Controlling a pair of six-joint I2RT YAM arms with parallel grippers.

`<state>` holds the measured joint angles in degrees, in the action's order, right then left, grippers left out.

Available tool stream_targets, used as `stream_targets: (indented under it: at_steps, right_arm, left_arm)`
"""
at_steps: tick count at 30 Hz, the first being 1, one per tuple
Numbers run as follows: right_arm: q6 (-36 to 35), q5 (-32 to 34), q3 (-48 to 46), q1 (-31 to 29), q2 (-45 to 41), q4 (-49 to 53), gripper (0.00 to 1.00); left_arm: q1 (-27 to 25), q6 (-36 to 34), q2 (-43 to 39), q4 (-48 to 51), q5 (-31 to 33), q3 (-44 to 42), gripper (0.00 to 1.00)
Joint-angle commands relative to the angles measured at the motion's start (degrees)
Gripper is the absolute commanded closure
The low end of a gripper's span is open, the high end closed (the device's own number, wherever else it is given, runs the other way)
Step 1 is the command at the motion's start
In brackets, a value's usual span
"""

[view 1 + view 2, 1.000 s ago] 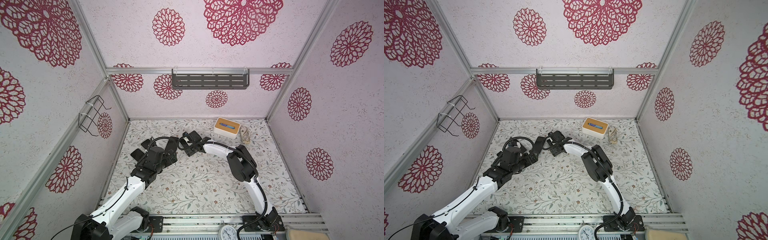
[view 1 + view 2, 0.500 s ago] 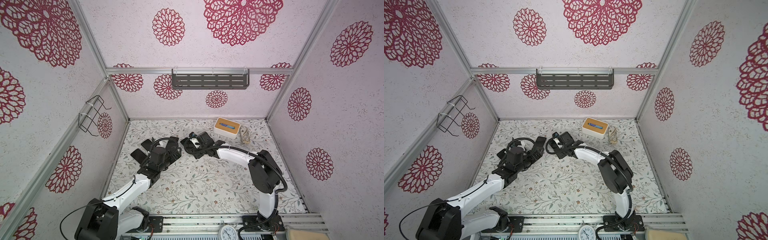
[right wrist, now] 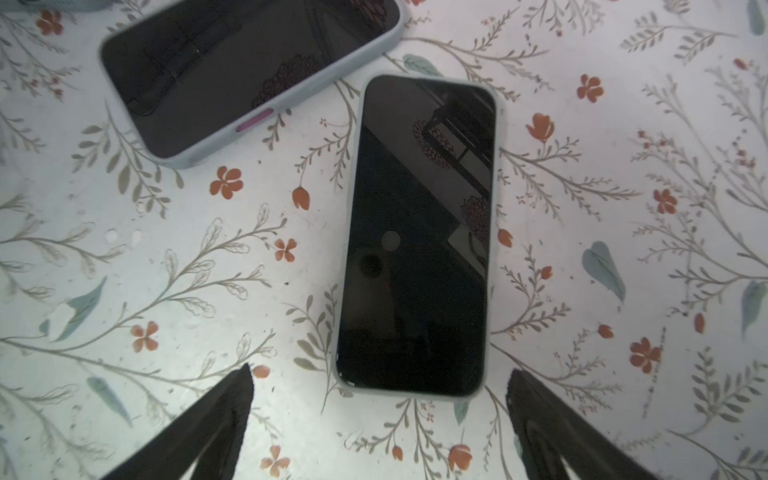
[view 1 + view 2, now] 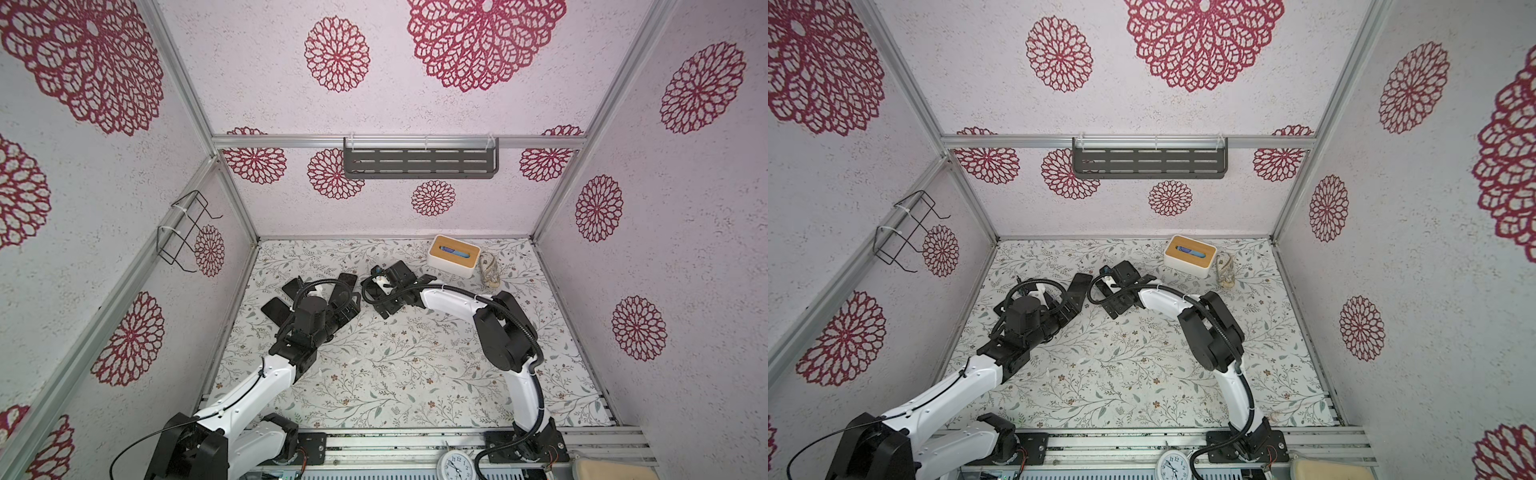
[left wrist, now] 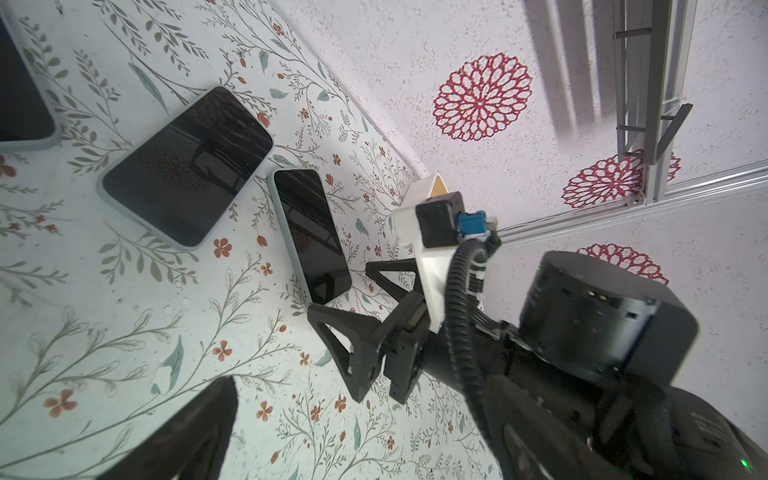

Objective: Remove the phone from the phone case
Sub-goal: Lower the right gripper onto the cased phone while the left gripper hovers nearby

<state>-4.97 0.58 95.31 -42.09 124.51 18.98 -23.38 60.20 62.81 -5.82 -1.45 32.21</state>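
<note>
One phone [image 3: 417, 237] lay screen-up in its pale phone case [image 3: 409, 397] on the flowered table [image 3: 623, 208]. The right gripper [image 3: 380, 370] was poised at its near end, jaws spread, empty. Nearby the left gripper [image 4: 351, 301] hung open too. Extraction looked unstarted; next, pin the case and peel a corner.

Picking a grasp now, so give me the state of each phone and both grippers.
centre phone: in its pale case, face up, flat, screen dark, untouched.
pink-button phone: cased, face up, flat, screen dark.
third phone: cased, flat, mostly cut off.
right gripper: open, jaws straddling the centre phone's end, apart from it.
left gripper: open, holding nothing.
</note>
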Motion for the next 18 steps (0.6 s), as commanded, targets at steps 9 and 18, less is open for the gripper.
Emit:
stream_targets:
  at_steps: [9,18]
  right_arm:
    - [-3.35,0.43,12.98,1.13,7.90,7.73,0.01]
    - [-4.90,1.07,19.77,1.40,13.37,11.70,0.02]
  left_arm:
    - [-0.31,-1.10,0.51,1.15,1.51,-0.47,0.03]
    - [-0.28,-0.62,1.54,-0.05,1.45,-0.80,0.03]
